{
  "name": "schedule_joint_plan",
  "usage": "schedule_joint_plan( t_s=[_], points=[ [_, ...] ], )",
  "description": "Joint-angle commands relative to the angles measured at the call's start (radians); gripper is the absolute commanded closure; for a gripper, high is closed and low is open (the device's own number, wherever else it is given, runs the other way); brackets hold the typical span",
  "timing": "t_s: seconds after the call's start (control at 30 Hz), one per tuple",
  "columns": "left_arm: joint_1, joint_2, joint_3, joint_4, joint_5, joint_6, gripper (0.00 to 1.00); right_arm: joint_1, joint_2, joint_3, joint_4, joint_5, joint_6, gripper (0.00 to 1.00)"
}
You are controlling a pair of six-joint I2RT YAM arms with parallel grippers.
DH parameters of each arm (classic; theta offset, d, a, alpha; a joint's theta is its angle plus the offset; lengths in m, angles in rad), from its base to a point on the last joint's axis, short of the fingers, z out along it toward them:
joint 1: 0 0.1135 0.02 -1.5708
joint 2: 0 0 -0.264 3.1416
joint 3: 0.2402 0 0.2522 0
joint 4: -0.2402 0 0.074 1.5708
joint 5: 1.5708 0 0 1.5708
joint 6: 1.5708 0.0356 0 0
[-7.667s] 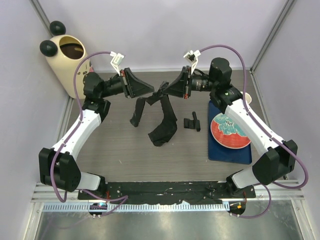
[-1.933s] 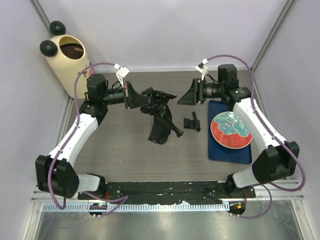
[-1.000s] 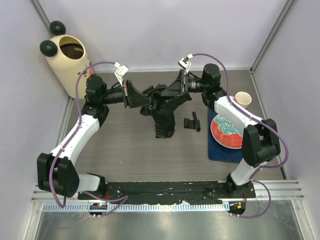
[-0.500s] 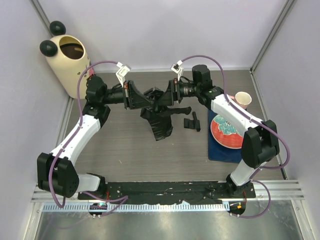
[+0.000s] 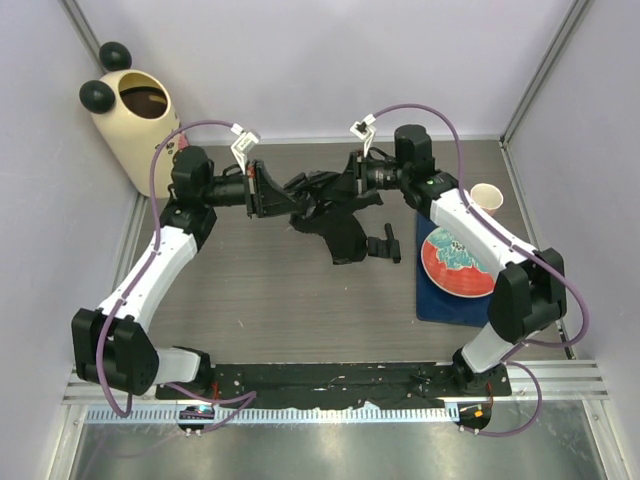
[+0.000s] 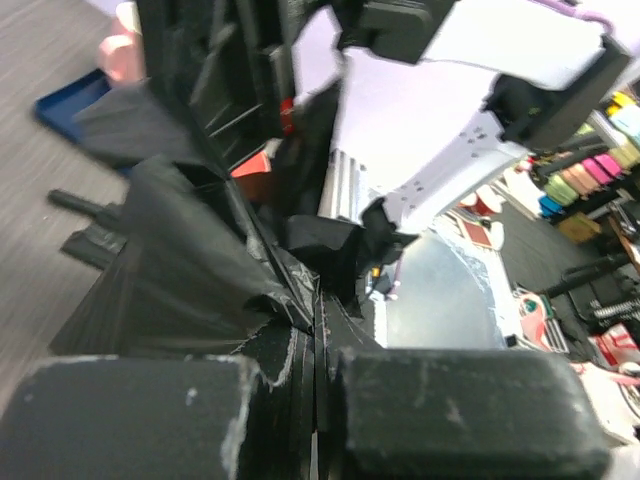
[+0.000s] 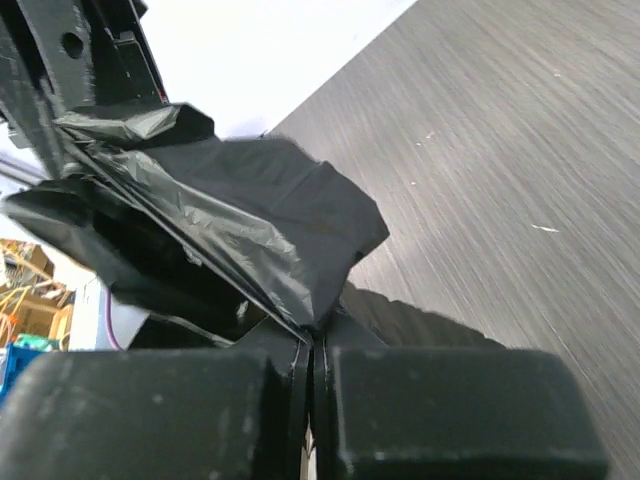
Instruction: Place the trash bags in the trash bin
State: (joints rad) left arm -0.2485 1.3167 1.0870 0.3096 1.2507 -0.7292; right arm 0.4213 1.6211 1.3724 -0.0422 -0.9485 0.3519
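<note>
left gripper (image 6: 318, 380): pinched tight on a bunch of the trash bag (image 5: 340, 225)
right gripper (image 7: 312, 375): squeezed closed on the bag's other side, nose to nose with the left one
trash bag: scrunched up over mid-table, strung between the two, loose end drooping
trash bin (image 5: 125, 135): back left corner, well apart from the bag

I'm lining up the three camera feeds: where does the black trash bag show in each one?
Top external: trash bag just above picture centre.
Left wrist: trash bag fills the lower left and middle.
Right wrist: trash bag spreads across the left half.
Shared landmark: the grey wood-grain table, in all three.
</note>
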Motion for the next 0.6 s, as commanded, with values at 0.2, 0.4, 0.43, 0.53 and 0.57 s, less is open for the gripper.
schedule_joint_plan(
  t_s=[0.2, 0.4, 0.43, 0.53, 0.57],
  points=[
    [0.025, -0.06, 0.231, -1.057, -0.157, 0.95, 0.93, -0.144, -0.093, 0.051, -0.162, 0.081, -0.12, 0.99],
    [0.028, -0.062, 0.228, -1.211, -0.23, 1.119, 0.86, -0.142, -0.118, 0.039, -0.153, 0.047, -0.125, 0.99],
    [0.031, -0.063, 0.228, -1.219, -0.244, 1.126, 0.82, -0.144, -0.121, 0.037, -0.153, 0.03, -0.136, 0.99],
    [0.057, -0.083, 0.237, -1.224, -0.243, 1.122, 0.62, -0.142, -0.132, 0.034, -0.166, 0.01, -0.151, 0.99],
    [0.066, -0.089, 0.249, -1.201, -0.244, 1.098, 0.54, -0.139, -0.132, 0.039, -0.177, 0.007, -0.18, 0.99]
  ],
)
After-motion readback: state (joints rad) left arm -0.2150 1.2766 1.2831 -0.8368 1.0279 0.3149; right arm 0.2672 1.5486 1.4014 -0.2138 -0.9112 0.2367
